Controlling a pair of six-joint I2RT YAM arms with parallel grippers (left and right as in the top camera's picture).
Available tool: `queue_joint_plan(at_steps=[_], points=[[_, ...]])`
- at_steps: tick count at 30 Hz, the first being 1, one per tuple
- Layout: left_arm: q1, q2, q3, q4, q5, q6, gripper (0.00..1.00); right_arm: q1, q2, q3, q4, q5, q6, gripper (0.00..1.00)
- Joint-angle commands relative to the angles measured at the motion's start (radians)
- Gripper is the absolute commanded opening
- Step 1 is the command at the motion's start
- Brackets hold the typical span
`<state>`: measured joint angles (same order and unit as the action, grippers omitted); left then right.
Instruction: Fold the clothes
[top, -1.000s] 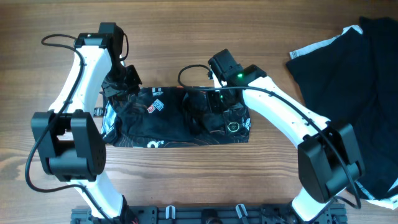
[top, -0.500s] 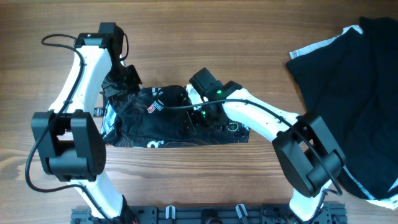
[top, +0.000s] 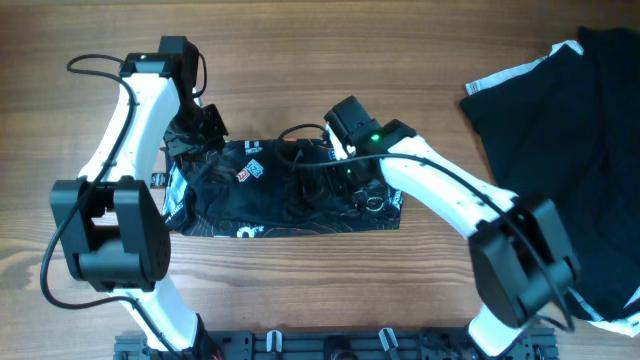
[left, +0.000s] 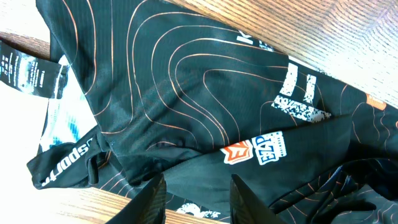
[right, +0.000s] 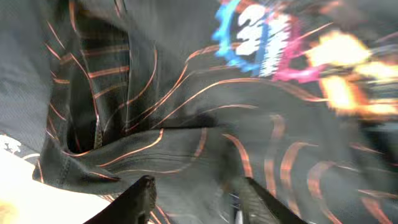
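Note:
The clothes, a black jersey (top: 270, 195) with thin orange-red lines, lie folded into a flat band across the middle of the table. My left gripper (top: 207, 128) is at its upper left corner. In the left wrist view its fingers (left: 152, 199) stand apart just above the jersey (left: 186, 81), near the small chest logos (left: 255, 149). My right gripper (top: 345, 168) is low over the jersey's right half, jaws apart. The right wrist view is blurred, with rumpled fabric (right: 186, 93) and a round blue-pink badge (right: 264, 31) close behind the right gripper (right: 196, 190).
A second dark garment (top: 570, 150) with a white edge lies spread at the table's right side. Bare wooden tabletop (top: 300, 60) surrounds the jersey. A black rail (top: 330, 345) runs along the front edge between the arm bases.
The right gripper swept left over the jersey to about its middle, then came back right. The left arm has stayed still.

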<state>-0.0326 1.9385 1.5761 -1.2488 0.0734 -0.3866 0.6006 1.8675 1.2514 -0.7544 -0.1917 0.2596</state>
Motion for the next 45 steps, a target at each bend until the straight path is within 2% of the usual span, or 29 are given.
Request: queue_joint_plan(at_steps=[1, 4, 5, 6, 7, 8, 9, 11, 14, 16, 17, 19, 21, 22, 23, 26, 32, 34, 36, 37, 38, 40, 41, 43, 44, 45], points=[[-0.003, -0.006, -0.005, 0.003, 0.008, 0.016, 0.33, 0.005, 0.073, 0.002, 0.007, -0.311, -0.075, 0.44], [-0.003, -0.006, -0.005, 0.003, 0.008, 0.016, 0.34, 0.025, 0.073, 0.002, 0.000, -0.386, -0.085, 0.42], [-0.003, -0.006, -0.005, 0.003, 0.008, 0.016, 0.34, 0.034, 0.073, 0.002, -0.013, -0.397, -0.098, 0.39], [-0.003, -0.006, -0.005, 0.002, 0.008, 0.016, 0.33, 0.042, 0.073, 0.002, -0.023, -0.414, -0.114, 0.33], [-0.003, -0.006, -0.005, 0.002, 0.008, 0.016, 0.34, 0.048, 0.073, 0.002, -0.028, -0.424, -0.122, 0.23], [-0.003, -0.006, -0.005, 0.003, 0.008, 0.016, 0.34, 0.052, 0.073, 0.002, -0.032, -0.423, -0.121, 0.05], [-0.003, -0.006, -0.005, 0.002, 0.008, 0.016, 0.34, 0.053, 0.072, 0.002, -0.031, -0.422, -0.116, 0.04], [-0.003, -0.006, -0.005, 0.003, 0.008, 0.016, 0.34, 0.053, 0.072, 0.005, -0.028, -0.431, -0.122, 0.04], [-0.003, -0.006, -0.005, 0.003, 0.008, 0.016, 0.34, 0.055, 0.070, 0.008, -0.037, -0.522, -0.237, 0.08], [-0.003, -0.006, -0.005, 0.003, 0.008, 0.016, 0.33, 0.053, 0.066, 0.008, -0.040, -0.488, -0.229, 0.18], [-0.003, -0.006, -0.005, 0.003, 0.008, 0.016, 0.33, 0.051, 0.057, 0.013, -0.040, -0.457, -0.216, 0.24], [-0.003, -0.006, -0.005, 0.003, 0.004, 0.016, 0.34, 0.046, 0.010, 0.046, -0.043, -0.329, -0.172, 0.27], [-0.003, -0.006, -0.005, 0.003, 0.004, 0.016, 0.34, 0.043, -0.036, 0.072, -0.040, -0.180, -0.117, 0.36], [-0.003, -0.006, -0.005, 0.003, 0.004, 0.016, 0.34, 0.043, -0.059, 0.076, -0.034, -0.085, -0.072, 0.47], [-0.003, -0.006, -0.005, 0.004, 0.004, 0.016, 0.34, 0.043, -0.073, 0.076, -0.032, -0.014, -0.048, 0.51], [-0.003, -0.006, -0.005, 0.007, 0.004, 0.016, 0.34, 0.045, -0.051, 0.075, -0.035, -0.029, -0.050, 0.47], [-0.003, -0.006, -0.005, 0.010, 0.004, 0.016, 0.34, 0.077, 0.077, 0.075, -0.032, -0.080, -0.039, 0.46], [-0.003, -0.006, -0.005, 0.010, 0.004, 0.016, 0.34, 0.084, 0.101, 0.075, -0.032, -0.087, -0.039, 0.37], [-0.003, -0.006, -0.005, 0.010, 0.004, 0.016, 0.34, 0.087, 0.110, 0.075, -0.032, -0.097, -0.024, 0.21], [-0.003, -0.006, -0.005, 0.011, 0.004, 0.016, 0.34, 0.087, 0.110, 0.075, -0.032, -0.098, -0.020, 0.09], [-0.003, -0.006, -0.005, 0.011, 0.004, 0.016, 0.34, 0.087, 0.110, 0.075, -0.033, -0.101, -0.020, 0.04], [-0.003, -0.006, -0.005, 0.010, 0.004, 0.016, 0.34, 0.087, 0.109, 0.075, -0.031, -0.197, -0.054, 0.04], [-0.003, -0.006, -0.005, 0.011, 0.004, 0.016, 0.34, 0.087, 0.109, 0.075, -0.029, -0.307, -0.146, 0.04], [-0.003, -0.006, -0.005, 0.011, 0.004, 0.016, 0.34, 0.087, 0.109, 0.075, -0.034, -0.415, -0.240, 0.04], [-0.003, -0.006, -0.005, 0.011, 0.004, 0.016, 0.34, 0.087, 0.109, 0.075, -0.034, -0.415, -0.242, 0.08], [-0.003, -0.006, -0.005, 0.011, 0.004, 0.016, 0.34, 0.087, 0.109, 0.075, -0.024, -0.412, -0.242, 0.17]])
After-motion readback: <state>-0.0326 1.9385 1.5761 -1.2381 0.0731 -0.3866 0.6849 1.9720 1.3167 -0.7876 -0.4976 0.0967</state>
